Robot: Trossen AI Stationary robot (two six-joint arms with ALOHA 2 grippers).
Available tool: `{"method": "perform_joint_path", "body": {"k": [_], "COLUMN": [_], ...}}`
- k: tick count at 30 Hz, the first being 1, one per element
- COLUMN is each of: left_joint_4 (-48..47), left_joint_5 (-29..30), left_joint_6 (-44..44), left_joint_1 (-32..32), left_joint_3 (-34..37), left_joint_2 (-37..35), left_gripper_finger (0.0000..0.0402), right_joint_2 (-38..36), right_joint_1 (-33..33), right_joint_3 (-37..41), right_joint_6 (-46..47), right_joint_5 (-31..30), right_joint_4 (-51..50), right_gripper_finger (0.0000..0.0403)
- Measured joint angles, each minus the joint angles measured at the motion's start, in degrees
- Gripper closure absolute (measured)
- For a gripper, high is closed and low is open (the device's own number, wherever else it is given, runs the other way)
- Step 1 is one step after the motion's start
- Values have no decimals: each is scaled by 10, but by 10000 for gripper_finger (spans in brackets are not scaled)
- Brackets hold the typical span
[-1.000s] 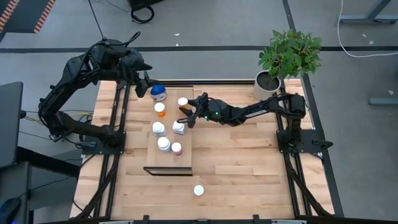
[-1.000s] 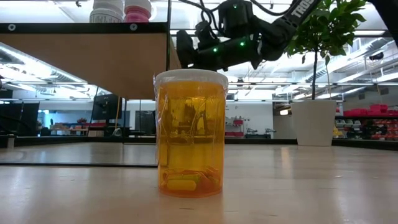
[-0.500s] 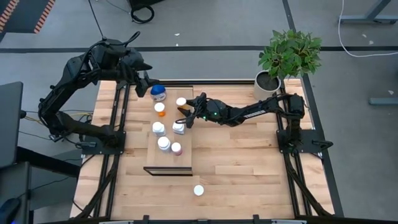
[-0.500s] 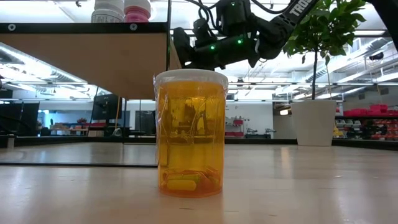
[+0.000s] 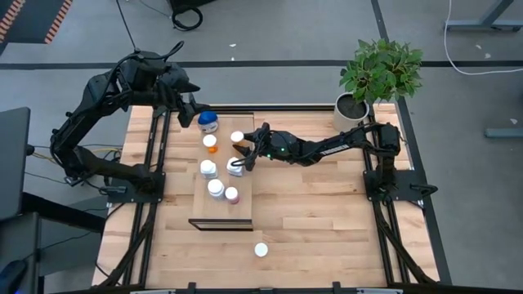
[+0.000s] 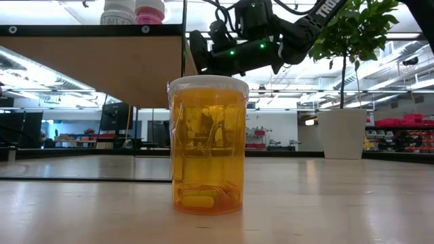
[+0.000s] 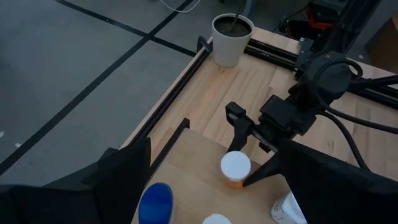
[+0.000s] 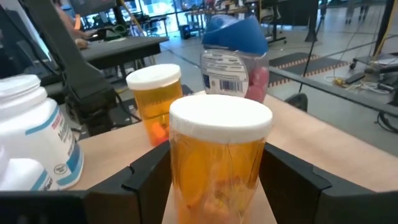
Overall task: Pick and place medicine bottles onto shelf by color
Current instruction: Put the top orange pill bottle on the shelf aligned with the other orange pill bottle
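The shelf [image 6: 95,61] top bottles [image 6: 132,10] are cut off above.

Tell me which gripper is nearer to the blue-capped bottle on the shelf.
Left. The left gripper hovers just beside the blue-capped bottle; the right gripper is farther, around an orange bottle.

I see white plant pot [image 5: 353,108] well off behind right claw [image 5: 239,155], near that arm's base side, at table's far corner. Green leafy plant [image 5: 382,67] spreads above pot, overhanging table edge. Same pot [image 7: 233,38] shows far ahead of left claw [image 5: 194,110] in its wrist view. Slatted wooden tabletop [image 5: 327,212] lies below both claws. Grey floor [image 5: 270,33] beyond left claw. I note striped hazard marking [image 5: 57,16] far out past left claw, white cable [image 5: 482,65] on floor past plant.
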State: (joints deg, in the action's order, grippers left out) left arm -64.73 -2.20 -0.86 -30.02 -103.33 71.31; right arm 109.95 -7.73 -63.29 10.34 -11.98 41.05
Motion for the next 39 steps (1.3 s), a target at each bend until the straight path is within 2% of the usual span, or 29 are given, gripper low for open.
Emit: {"method": "perform_joint_path", "body": {"k": [10, 18, 28, 33, 39], "left_joint_4": [1, 1, 2, -1, 3], "left_joint_5": [0, 0, 0, 0, 0], "left_joint_6": [0, 1, -16, -15, -15], "left_joint_1": [0, 0, 0, 0, 0], "left_joint_3": [0, 0, 0, 0, 0], "left_joint_2": [0, 0, 0, 0, 0], "left_gripper_finger": [47, 47, 47, 47, 47], "right_joint_2": [0, 0, -10, -44, -96], "right_joint_1": [-1, 0, 0, 1, 11], "right_joint_3": [0, 0, 0, 0, 0], "right_joint_6": [2, -1, 1, 3, 16], "right_joint_5": [2, 3, 3, 3, 2], "right_joint_4": [-7, 26, 17, -38, -156], "right_gripper_finger": [145, 143, 143, 143, 143]}}
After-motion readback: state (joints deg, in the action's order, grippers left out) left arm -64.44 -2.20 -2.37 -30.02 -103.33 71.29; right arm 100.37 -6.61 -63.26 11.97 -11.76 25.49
